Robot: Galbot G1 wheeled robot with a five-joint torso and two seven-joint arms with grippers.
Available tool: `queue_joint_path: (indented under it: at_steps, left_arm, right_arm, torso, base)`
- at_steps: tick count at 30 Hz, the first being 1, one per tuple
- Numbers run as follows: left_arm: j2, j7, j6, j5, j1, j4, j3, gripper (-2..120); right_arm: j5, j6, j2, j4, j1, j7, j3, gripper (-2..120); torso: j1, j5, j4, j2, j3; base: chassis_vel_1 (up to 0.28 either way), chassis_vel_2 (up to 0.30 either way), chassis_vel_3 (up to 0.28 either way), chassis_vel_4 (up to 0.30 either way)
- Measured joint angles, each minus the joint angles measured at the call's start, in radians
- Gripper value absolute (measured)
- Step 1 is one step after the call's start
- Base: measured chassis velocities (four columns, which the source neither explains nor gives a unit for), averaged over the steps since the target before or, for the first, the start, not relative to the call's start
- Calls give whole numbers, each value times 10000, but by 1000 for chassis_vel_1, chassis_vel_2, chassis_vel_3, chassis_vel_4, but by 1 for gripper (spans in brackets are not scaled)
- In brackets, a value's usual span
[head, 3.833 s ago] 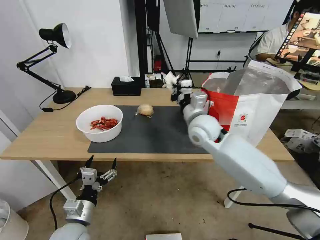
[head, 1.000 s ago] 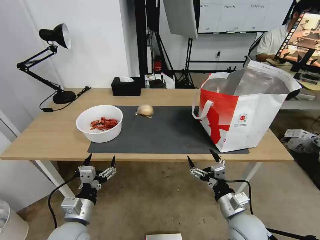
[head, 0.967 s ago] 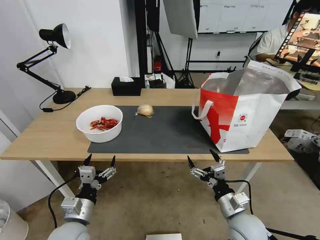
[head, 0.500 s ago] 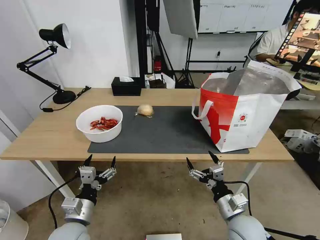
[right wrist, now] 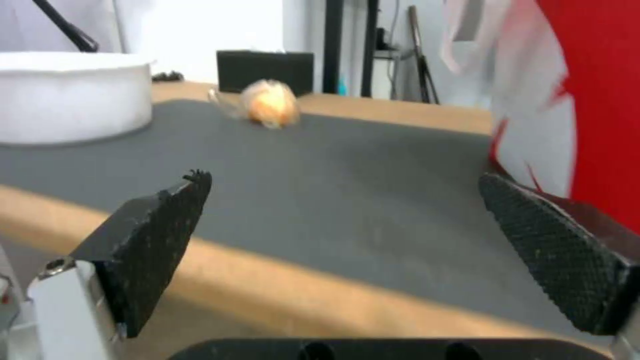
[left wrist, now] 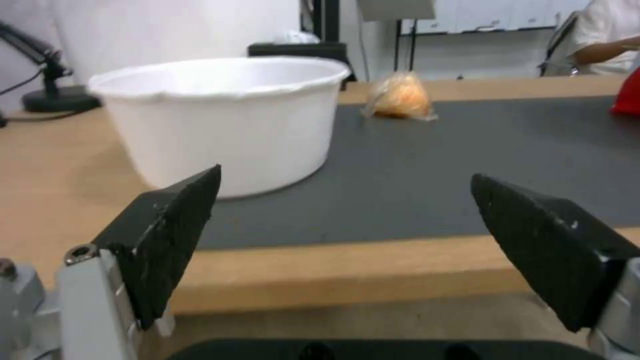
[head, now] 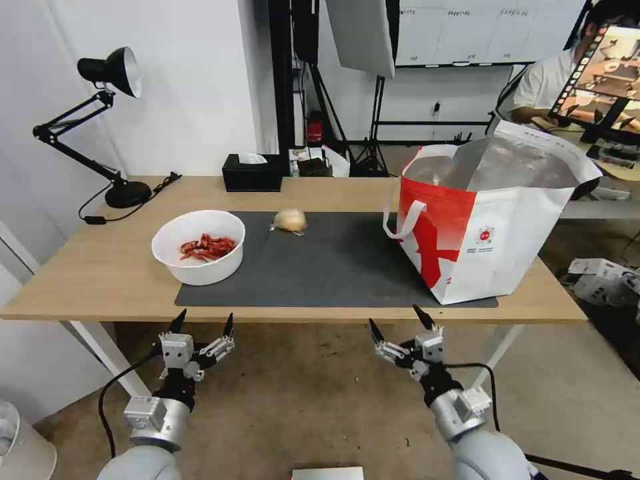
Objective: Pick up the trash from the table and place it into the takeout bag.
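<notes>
Both claws hang below the table's (head: 100, 280) near edge with fingers spread, empty — left gripper (head: 202, 326) at 7 o'clock, right gripper (head: 397, 323) at 5. The bowl (head: 199, 246) and wrapped lump (head: 291, 219) sit on the mat (head: 333, 263) around 10 and 11 o'clock — the bag (head: 490, 227) stands at 2.

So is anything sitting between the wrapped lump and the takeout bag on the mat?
Nothing visible: bare dark mat runs from the beige wrapped lump to the takeout bag. The white bowl sits on the lump's other side.

Takeout bag (right wrist: 587, 100) blurred, cut off at the frame edge
</notes>
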Motion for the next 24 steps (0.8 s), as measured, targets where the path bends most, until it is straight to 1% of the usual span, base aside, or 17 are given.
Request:
queue_joint_path:
  at_steps: [1,2,3,5,6,8,9,10,12,13,16,17,19,20,21,22,24]
  left_arm:
    - [1,5,5,2,40,-1,16,100]
    - [1,5,5,2,40,-1,16,100]
    - [2,4,5,12,81,-23,14,100]
    - [-25,11,1,35,173,-94,-19,100]
    - [-25,11,1,35,173,-94,-19,100]
    - [-62,7,0,49,247,-165,-78,100]
    - [-62,7,0,49,247,-165,-78,100]
    - [-86,0,-1,56,296,-209,-123,100]
    - [-117,10,-2,68,390,-269,-204,100]
    - [-117,10,-2,68,390,-269,-204,100]
    - [-141,2,-31,74,520,-282,-337,100]
    - [-141,2,-31,74,520,-282,-337,100]
    - [-149,9,-63,77,553,-284,-396,100]
    - [-149,9,-63,77,553,-284,-396,100]
    - [-172,-3,-73,76,556,-271,-418,100]
    - [-172,-3,-73,76,556,-271,-418,100]
    - [-216,8,-87,77,575,-268,-430,100]
  right_arm:
    - [417,-151,-84,-161,625,-144,-333,100]
    - [417,-151,-84,-161,625,-144,-333,100]
    - [707,-227,-137,-329,1131,-194,-645,100]
    - [1390,-401,-196,-885,2780,-276,-1676,100]
    - [1390,-401,-196,-885,2780,-276,-1676,100]
    - [2091,-579,-35,-1643,4657,-251,-2823,100]
    - [2091,-579,-35,-1643,4657,-251,-2823,100]
    - [2534,-798,241,-2225,5869,-115,-3584,100]
    - [3110,-1051,803,-3092,7476,120,-4433,100]
    - [3110,-1051,803,-3092,7476,120,-4433,100]
    - [3640,-1274,1898,-4716,9242,309,-5466,100]
    - [3640,-1274,1898,-4716,9242,309,-5466,100]
    - [3861,-1489,2746,-5939,10169,344,-5889,100]
    - [3867,-1501,2780,-5993,10208,344,-5904,100]
    - [3914,-1719,3525,-7239,10891,339,-6163,100]
    - [3914,-1719,3525,-7239,10891,339,-6163,100]
    - [3909,-1971,4471,-8789,11524,309,-6282,100]
  torso:
    - [0,1,1,0,0]
    - [0,1,1,0,0]
    - [0,5,0,0,1]
    - [0,6,7,-1,2]
    - [0,6,7,-1,2]
    - [0,1,10,-1,2]
    - [0,1,10,-1,2]
    - [2,6,5,-2,4]
    - [1,-2,10,0,1]
    - [1,-2,10,0,1]
    - [2,0,9,-1,3]
    - [2,0,9,-1,3]
    - [2,1,13,-1,3]
    - [2,0,13,-1,3]
    - [2,-3,7,-2,2]
    - [2,-3,7,-2,2]
    - [2,0,5,-2,3]
  base:
    - [0,0,0,0]
    - [0,0,0,0]
    - [0,0,0,0]
    - [0,0,0,0]
    - [0,0,0,0]
    - [0,0,0,0]
    - [0,0,0,0]
    - [0,0,0,0]
    - [0,0,0,0]
    - [0,0,0,0]
    - [0,0,0,0]
    - [0,0,0,0]
    - [0,0,0,0]
    - [0,0,0,0]
    - [0,0,0,0]
    - [0,0,0,0]
    - [0,0,0,0]
